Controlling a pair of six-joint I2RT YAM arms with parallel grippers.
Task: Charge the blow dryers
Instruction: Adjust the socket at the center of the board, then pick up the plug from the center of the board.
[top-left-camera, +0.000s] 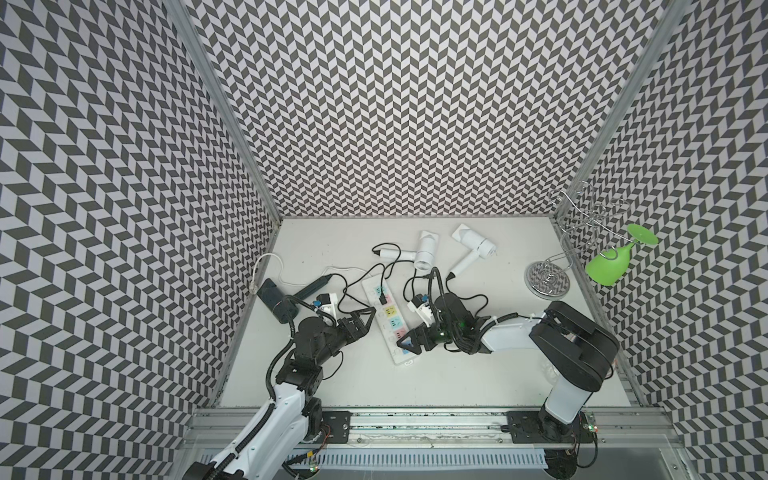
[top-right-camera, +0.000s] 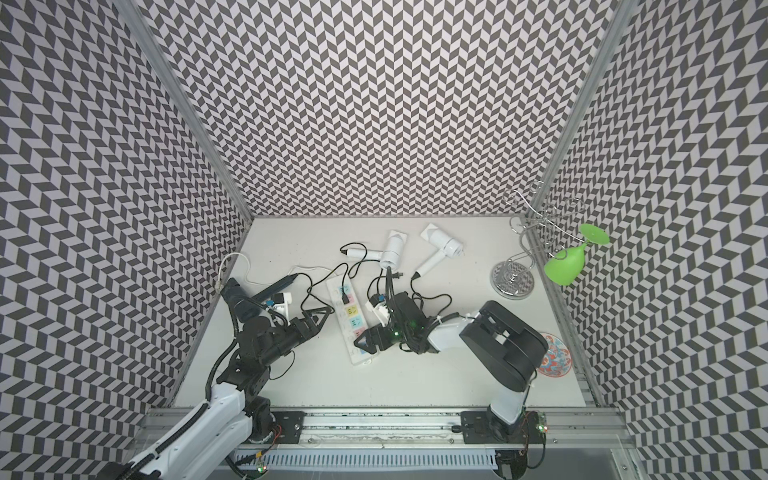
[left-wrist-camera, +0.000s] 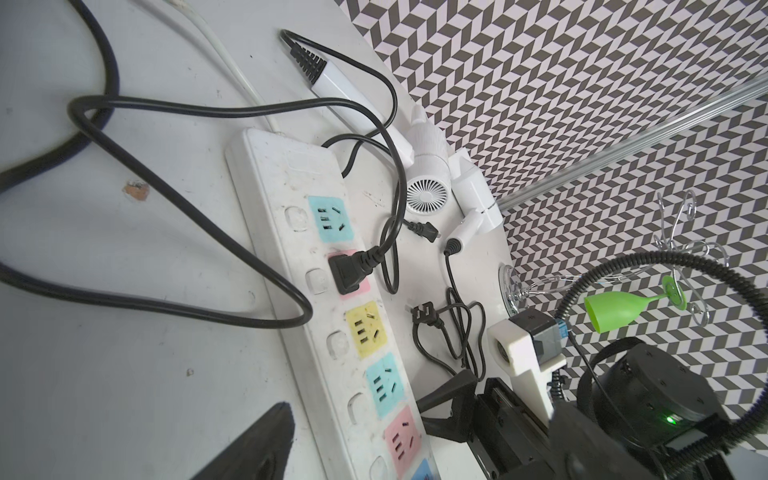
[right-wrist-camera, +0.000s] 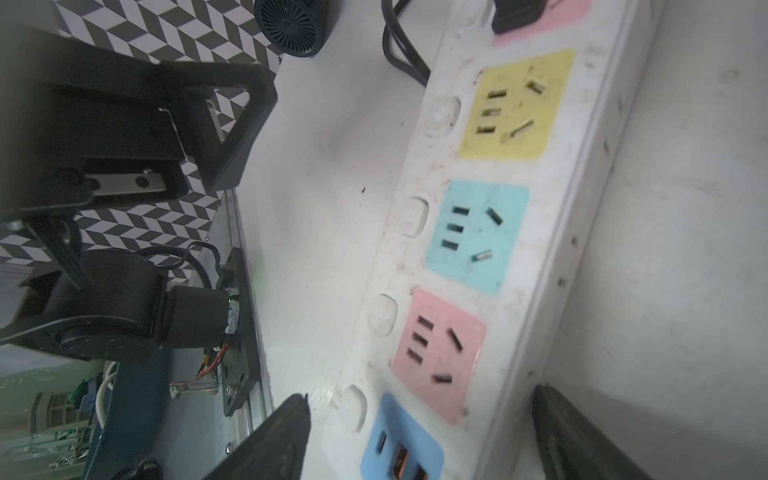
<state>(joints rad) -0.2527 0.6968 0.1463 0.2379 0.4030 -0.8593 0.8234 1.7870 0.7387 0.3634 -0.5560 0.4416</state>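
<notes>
Where the blow dryers (top-left-camera: 428, 249) lie: white pair far centre, dark one (top-left-camera: 271, 293) left; we judge them light, slick.
Hold: a loose plug (left-wrist-camera: 424, 316), its stiff body.
left gripper (top-left-camera: 365, 321): spread, empty.
right gripper (right-wrist-camera: 419, 424): spread astride the power strip (left-wrist-camera: 270, 174).

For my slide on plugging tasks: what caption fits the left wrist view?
One black plug seated in the power strip; two loose plugs lie beside it, near two white dryers.

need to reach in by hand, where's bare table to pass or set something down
Biggest bare table: between the near end of the power strip and the front rail. Smaller patch: between the wire rack and the white dryer nearest it. Crowded around the strip: tangled cords, left pincer, right pincer.
</notes>
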